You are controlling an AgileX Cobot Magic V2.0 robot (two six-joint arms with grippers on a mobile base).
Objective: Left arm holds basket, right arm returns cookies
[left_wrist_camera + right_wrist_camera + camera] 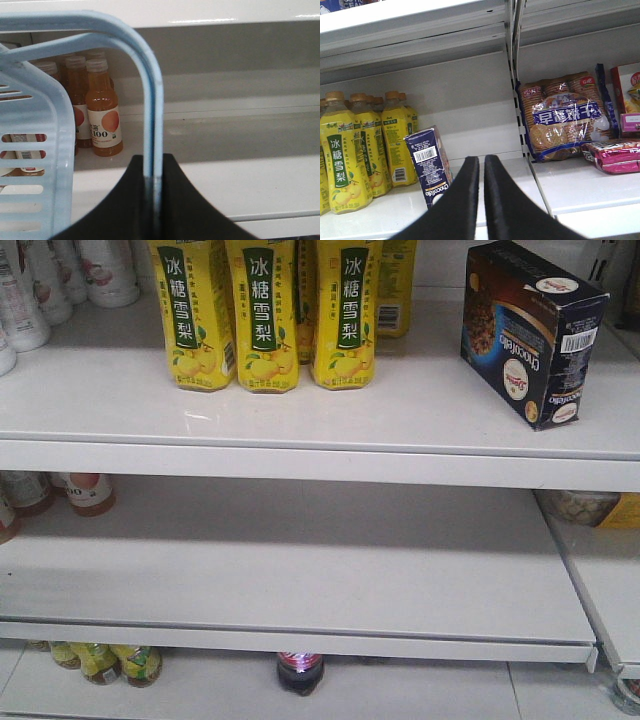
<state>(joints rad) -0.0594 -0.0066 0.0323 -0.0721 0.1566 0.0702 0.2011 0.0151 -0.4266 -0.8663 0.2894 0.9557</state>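
While the left gripper [152, 200] clamps its black fingers on the hoop handle [150, 100] of the light blue basket [55, 165], the right gripper [481, 200] points level at the shelf, its jaws nearly closed and holding nothing. Standing upright near the right end of the top shelf [320, 430], the Chocofello cookie box [530, 330] sits apart from the yellow pear drink bottles [265, 315].
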